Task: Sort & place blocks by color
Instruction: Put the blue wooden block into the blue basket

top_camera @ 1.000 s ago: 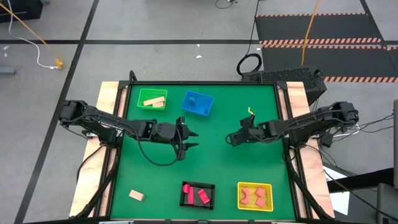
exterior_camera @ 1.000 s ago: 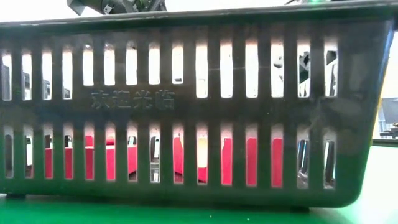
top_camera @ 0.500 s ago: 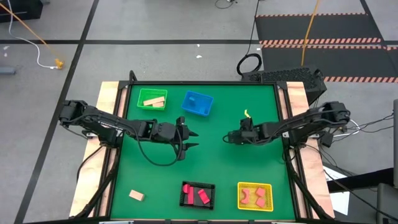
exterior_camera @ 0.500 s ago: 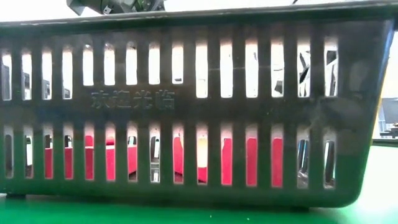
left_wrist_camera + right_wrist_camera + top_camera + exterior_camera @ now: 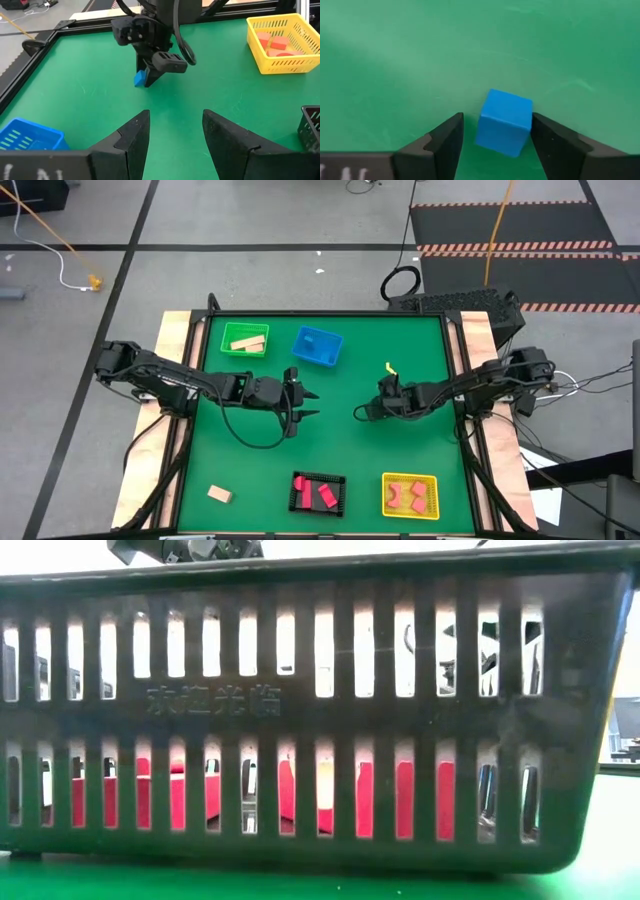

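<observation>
A blue cube rests on the green table, also seen as the blue cube in the left wrist view. My right gripper is open and low over it, right of the table's middle, one finger on each side of the cube. My left gripper hovers open left of the middle, with nothing between its fingers. A tan block lies alone at the near left. Other blocks lie in the baskets. My right gripper comes at the blue cube slanting down from the table's right. One finger stands right beside the cube's side; I cannot tell whether it touches. The other finger is apart from it. The cube sits flat on the table.
A green basket with tan blocks and a blue basket stand at the far edge. A black basket with red blocks and a yellow basket with pink-red blocks stand at the near edge. The black basket's wall fills the low view.
My right gripper has gone down and a little toward the table's left edge, tipping further downward, and now has its fingers around the blue cube.
</observation>
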`<action>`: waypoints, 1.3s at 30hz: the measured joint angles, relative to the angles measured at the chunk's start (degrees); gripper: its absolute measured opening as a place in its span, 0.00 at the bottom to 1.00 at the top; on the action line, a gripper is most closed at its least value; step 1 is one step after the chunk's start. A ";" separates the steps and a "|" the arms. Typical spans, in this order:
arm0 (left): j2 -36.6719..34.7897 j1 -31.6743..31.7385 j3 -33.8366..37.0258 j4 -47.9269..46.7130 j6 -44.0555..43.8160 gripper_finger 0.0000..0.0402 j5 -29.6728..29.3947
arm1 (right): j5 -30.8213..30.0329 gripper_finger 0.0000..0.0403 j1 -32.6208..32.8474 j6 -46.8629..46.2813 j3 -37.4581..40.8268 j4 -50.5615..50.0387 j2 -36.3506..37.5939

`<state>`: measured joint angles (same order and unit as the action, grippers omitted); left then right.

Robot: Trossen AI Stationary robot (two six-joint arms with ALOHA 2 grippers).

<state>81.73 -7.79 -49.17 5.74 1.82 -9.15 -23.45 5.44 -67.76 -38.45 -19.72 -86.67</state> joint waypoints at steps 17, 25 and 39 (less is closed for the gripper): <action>0.00 0.07 0.00 0.52 -0.07 0.46 -0.02 | -0.54 0.29 -1.32 15.65 0.10 2.96 -0.09; 0.00 0.27 0.00 2.62 -0.19 0.46 -0.05 | -0.62 0.29 -4.99 29.63 0.17 22.91 3.24; 0.00 2.90 0.02 -2.70 -20.02 0.46 -0.09 | -0.34 0.29 -13.77 48.79 0.08 61.79 -1.80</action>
<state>81.73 -4.89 -49.15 3.04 -18.20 -9.23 -23.79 -8.33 -18.97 -38.37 42.07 -88.47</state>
